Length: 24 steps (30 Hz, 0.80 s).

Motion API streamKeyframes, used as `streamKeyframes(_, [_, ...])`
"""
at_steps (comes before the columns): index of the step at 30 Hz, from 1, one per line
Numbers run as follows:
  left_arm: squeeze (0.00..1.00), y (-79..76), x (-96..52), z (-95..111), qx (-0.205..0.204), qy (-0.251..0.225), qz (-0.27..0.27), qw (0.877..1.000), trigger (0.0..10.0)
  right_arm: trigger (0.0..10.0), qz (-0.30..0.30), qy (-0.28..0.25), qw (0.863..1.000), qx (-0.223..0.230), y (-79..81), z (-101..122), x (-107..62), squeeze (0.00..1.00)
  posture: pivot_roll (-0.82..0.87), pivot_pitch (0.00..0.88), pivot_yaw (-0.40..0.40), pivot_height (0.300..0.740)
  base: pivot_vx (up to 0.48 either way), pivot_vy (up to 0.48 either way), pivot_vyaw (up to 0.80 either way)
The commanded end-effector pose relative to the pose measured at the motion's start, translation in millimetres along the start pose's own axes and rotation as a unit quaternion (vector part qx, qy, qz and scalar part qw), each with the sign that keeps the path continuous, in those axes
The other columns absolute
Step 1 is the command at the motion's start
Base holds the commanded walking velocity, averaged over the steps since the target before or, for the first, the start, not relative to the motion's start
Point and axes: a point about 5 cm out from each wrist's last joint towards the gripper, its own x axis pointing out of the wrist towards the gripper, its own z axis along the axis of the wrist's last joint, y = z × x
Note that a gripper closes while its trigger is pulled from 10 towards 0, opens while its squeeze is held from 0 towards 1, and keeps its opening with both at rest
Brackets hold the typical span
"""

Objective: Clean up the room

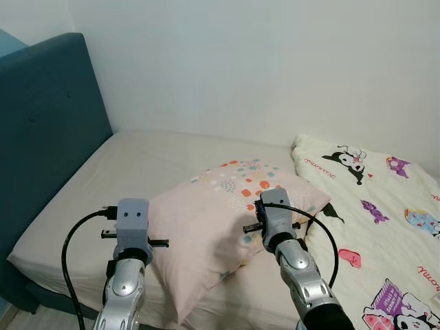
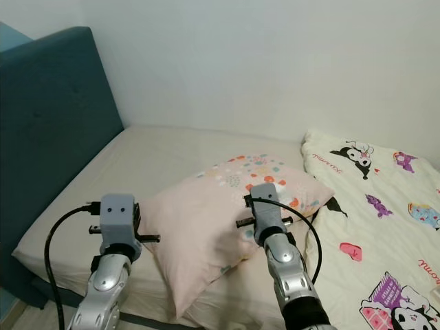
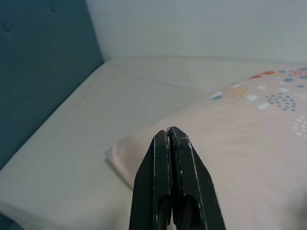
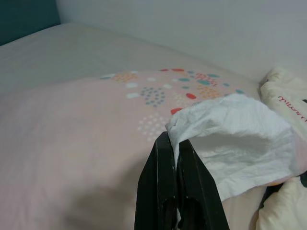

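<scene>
A pink pillow (image 1: 206, 220) with coloured dots lies slantwise in the middle of the bed. Both arms are raised over its near end. In the right wrist view my right gripper (image 4: 170, 139) is shut on a crumpled white tissue (image 4: 235, 139), which hangs above the pillow (image 4: 72, 129) near its dotted end. My left gripper (image 3: 169, 132) is shut with nothing in it, just over the pillow's plain corner (image 3: 117, 154). In the eye views the grey wrist housings (image 1: 133, 218) (image 1: 276, 206) hide both pairs of fingers.
The bed has a beige sheet (image 1: 137, 161) and a tall teal headboard (image 1: 48, 124) on my left. A cream blanket with cartoon prints (image 1: 385, 206) covers the bed's right side. A white wall (image 1: 261, 62) runs along the far edge.
</scene>
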Motion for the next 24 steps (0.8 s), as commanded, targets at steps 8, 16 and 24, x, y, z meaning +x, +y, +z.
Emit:
streamKeyframes(8, [0.0,1.3,-4.5,-9.6,0.005,0.014,0.016,1.0,10.0,10.0,0.019,0.022,1.0,-0.01,4.4,-11.8,-2.6,0.0,0.01,0.056,-0.11,0.74,0.0,0.0,0.0])
streamKeyframes(16, [0.0,-0.5,-5.0,-13.6,0.008,0.021,0.013,1.0,10.0,10.0,0.018,0.045,0.999,0.012,3.6,-18.4,-2.0,0.0,0.01,0.059,-0.109,0.74,0.0,0.0,-0.16])
streamKeyframes(24, [0.0,-3.5,-5.8,-14.9,0.006,0.021,0.017,1.0,10.0,10.0,0.023,0.057,0.998,0.009,2.0,-24.2,-5.0,0.0,0.01,0.064,-0.151,0.74,0.0,0.0,-0.8])
